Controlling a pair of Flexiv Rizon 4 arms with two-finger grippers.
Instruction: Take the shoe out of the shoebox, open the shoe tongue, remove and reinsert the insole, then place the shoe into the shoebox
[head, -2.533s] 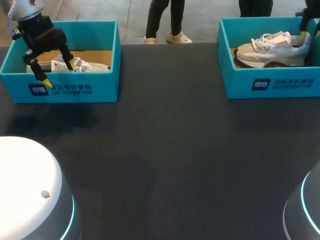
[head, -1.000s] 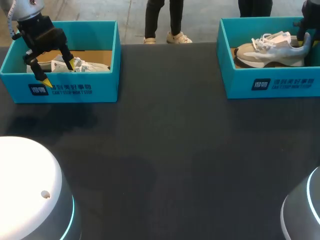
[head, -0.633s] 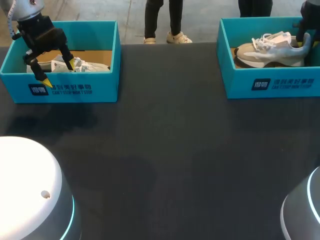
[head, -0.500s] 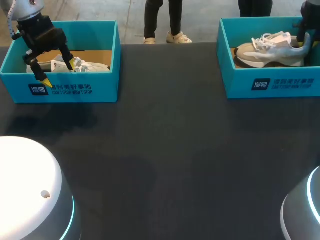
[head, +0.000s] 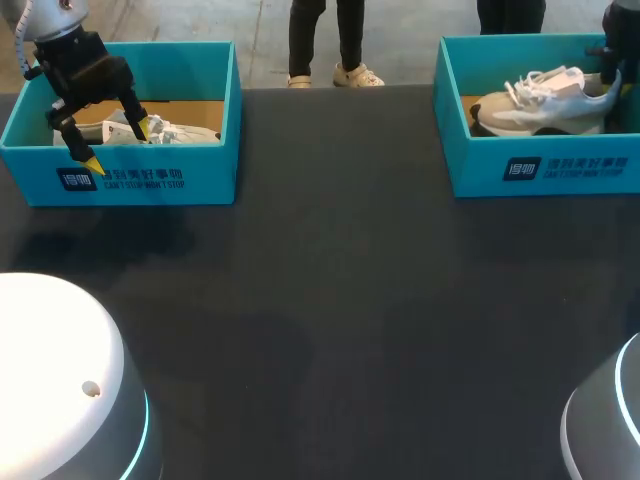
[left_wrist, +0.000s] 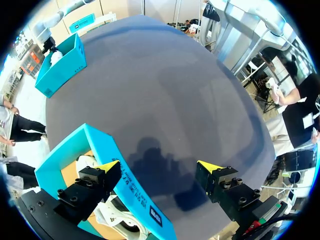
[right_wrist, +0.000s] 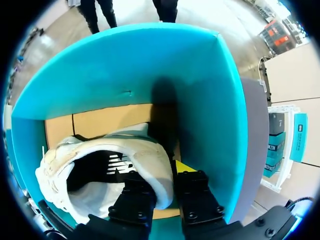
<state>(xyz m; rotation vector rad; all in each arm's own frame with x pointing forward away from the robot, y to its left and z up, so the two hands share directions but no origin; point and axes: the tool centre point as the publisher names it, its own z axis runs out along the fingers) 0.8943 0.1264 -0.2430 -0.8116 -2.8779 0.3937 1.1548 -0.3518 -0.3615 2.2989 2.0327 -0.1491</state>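
White shoe (right_wrist: 145, 155) heel tight between closed right fingers (right_wrist: 192, 192), inside teal shoebox (right_wrist: 150, 65).

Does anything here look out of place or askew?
The open left gripper hovers above the front wall of the left teal cardboard shoebox. The beige-and-white sneaker in the right shoebox tilts heel-up, pinched by the right gripper.
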